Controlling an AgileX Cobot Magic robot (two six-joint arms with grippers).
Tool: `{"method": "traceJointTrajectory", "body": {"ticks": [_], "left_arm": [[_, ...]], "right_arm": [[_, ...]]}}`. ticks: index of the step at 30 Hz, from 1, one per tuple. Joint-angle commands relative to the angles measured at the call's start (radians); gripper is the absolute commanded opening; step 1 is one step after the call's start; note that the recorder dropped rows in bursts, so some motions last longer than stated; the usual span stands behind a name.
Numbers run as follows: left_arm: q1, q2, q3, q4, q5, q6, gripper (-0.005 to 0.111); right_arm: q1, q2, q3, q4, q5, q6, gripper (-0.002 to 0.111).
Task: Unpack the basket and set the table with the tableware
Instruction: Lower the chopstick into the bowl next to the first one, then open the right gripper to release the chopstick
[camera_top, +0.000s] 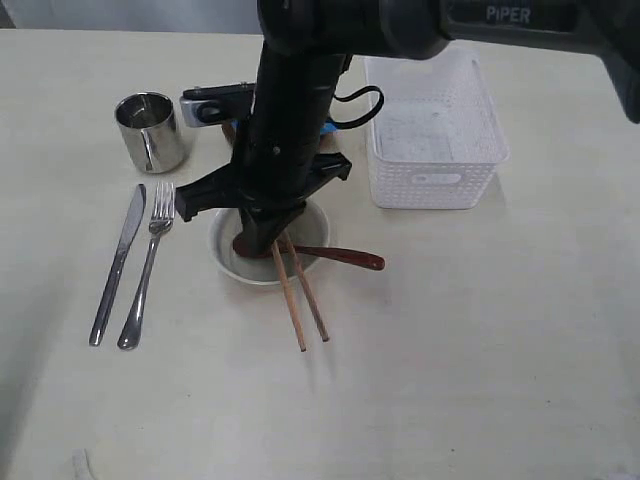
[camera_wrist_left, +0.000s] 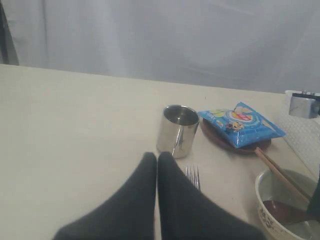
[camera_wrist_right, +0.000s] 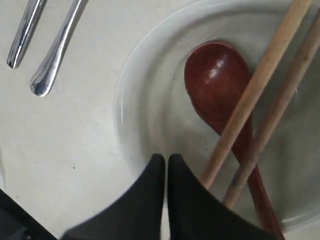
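R gripper (camera_wrist_right: 166, 160) hangs over white round bowl (camera_top: 224, 264), black jaws pressed together w/ nothing between. Reddish-brown spoon (camera_top: 345, 257) lies in bowl, handle over rim; two wooden chopsticks (camera_top: 305, 300) lean across it onto cream-white table (camera_top: 480, 350). L gripper (camera_wrist_left: 157, 158), also closed & empty, well away from shiny steel cup (camera_wrist_left: 177, 129). Steel knife (camera_top: 118, 262) & steel fork (camera_top: 146, 270) lie side by side left of bowl; white perforated plastic basket (camera_top: 435, 178) to its right.

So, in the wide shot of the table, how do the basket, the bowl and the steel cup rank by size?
1. basket, clearly largest.
2. bowl, wider than the cup, though the arm hides part.
3. steel cup, smallest.
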Motion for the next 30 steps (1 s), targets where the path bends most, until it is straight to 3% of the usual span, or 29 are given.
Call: {"method": "traceJointTrajectory", "body": {"ticks": [1,11,30], "left_arm": [[-0.002,-0.003,0.006,-0.001,-0.006,0.0,0.0],[-0.002,-0.003,0.006,-0.001,-0.006,0.0,0.0],[-0.002,-0.003,0.006,-0.001,-0.006,0.0,0.0]], "right_arm": [[0.011,0.0,0.029,-0.012,-0.017,-0.008,0.003],[0.057,0.0,0.031,-0.103,-0.036,0.023,0.003],[0.057,0.0,0.031,-0.186,-0.036,0.071,0.003]]}}
